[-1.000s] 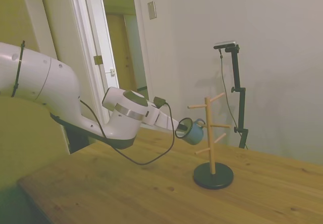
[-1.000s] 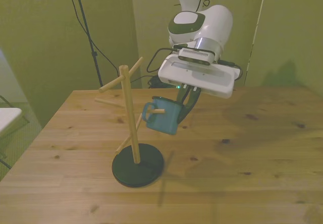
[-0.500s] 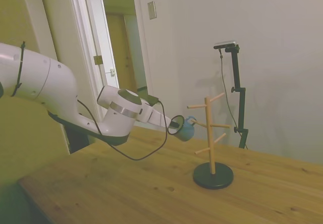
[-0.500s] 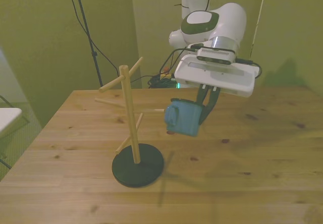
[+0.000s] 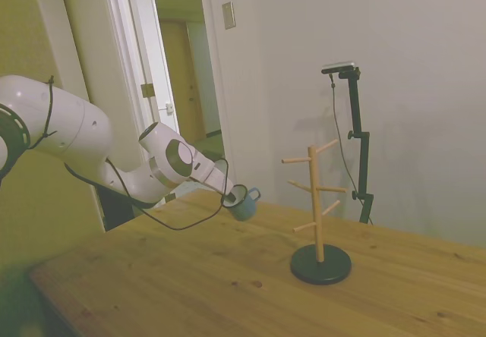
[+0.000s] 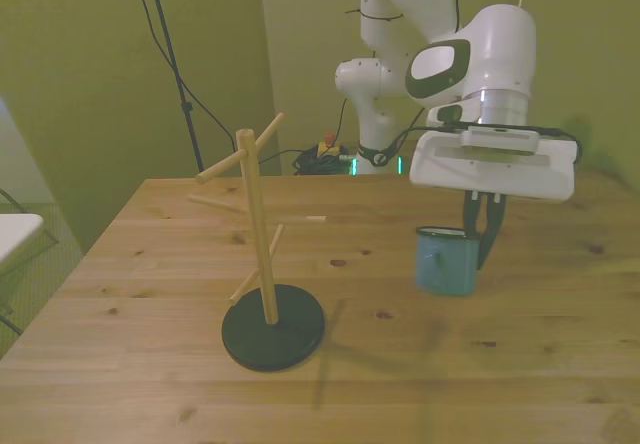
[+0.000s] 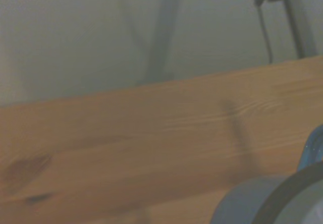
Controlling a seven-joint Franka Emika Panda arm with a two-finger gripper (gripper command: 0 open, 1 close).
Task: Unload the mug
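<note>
Well clear of the peg rack (image 6: 262, 254), your gripper (image 6: 484, 232) pinches the mug (image 6: 446, 261) by its rim, keeping it nearly upright for setting down.

A wooden peg rack (image 5: 317, 200) (image 6: 256, 232) stands upright on its round dark base (image 5: 321, 264) (image 6: 273, 326) on the table (image 5: 190, 291) (image 6: 480, 384), toward the front view's left edge, with all its pegs bare. Behind the table's far edge, cables (image 6: 325, 154) lie by the wall, and the side view shows an open doorway (image 5: 186, 71).
</note>
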